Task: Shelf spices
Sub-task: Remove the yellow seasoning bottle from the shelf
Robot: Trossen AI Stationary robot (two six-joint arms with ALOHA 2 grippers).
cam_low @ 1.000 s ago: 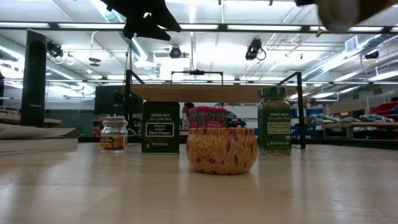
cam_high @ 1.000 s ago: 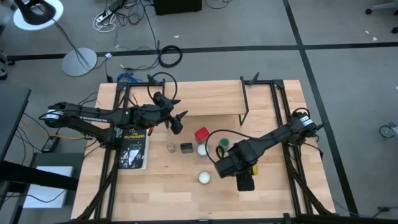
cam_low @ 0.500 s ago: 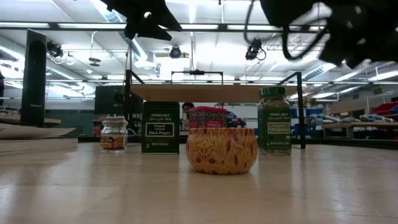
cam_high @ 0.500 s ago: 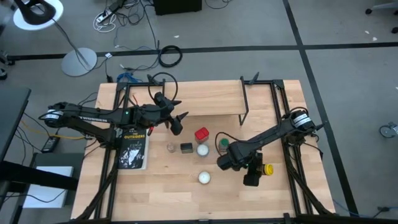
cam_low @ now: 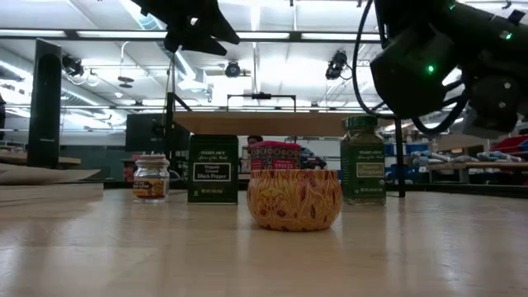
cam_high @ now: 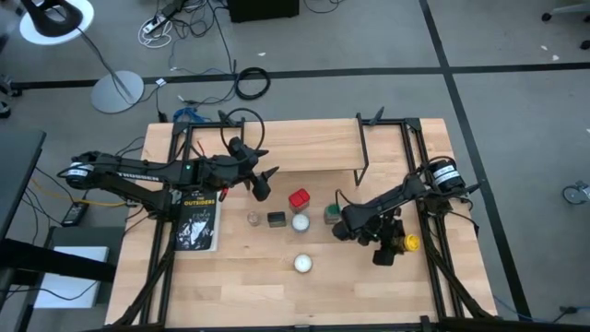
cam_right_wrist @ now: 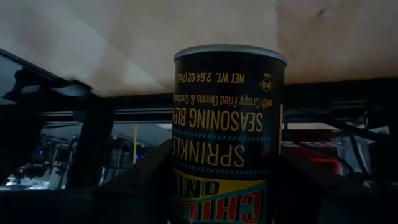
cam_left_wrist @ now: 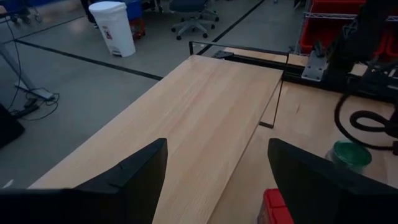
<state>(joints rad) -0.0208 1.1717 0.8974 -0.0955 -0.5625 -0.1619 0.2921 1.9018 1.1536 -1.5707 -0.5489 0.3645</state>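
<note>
1. The left gripper (cam_left_wrist: 214, 180) fills the foreground: its two dark fingers (cam_left_wrist: 134, 177) stand spread well apart with nothing between them.
2. Between and beyond the fingers runs the shelf (cam_left_wrist: 205, 102), a light-wood plank whose top is bare; a thin black metal leg (cam_left_wrist: 273, 102) drops from its long edge.
3. The wooden table (cam_left_wrist: 311, 130) lies below that edge of the shelf.
4. The green-lidded jar (cam_left_wrist: 352, 155) stands on the table, just beside a looping black cable (cam_left_wrist: 348, 121).
5. A corner of the red box (cam_left_wrist: 277, 208) shows beside one finger.
6. A white bin (cam_left_wrist: 113, 28) stands on the grey floor beyond the table.
</note>
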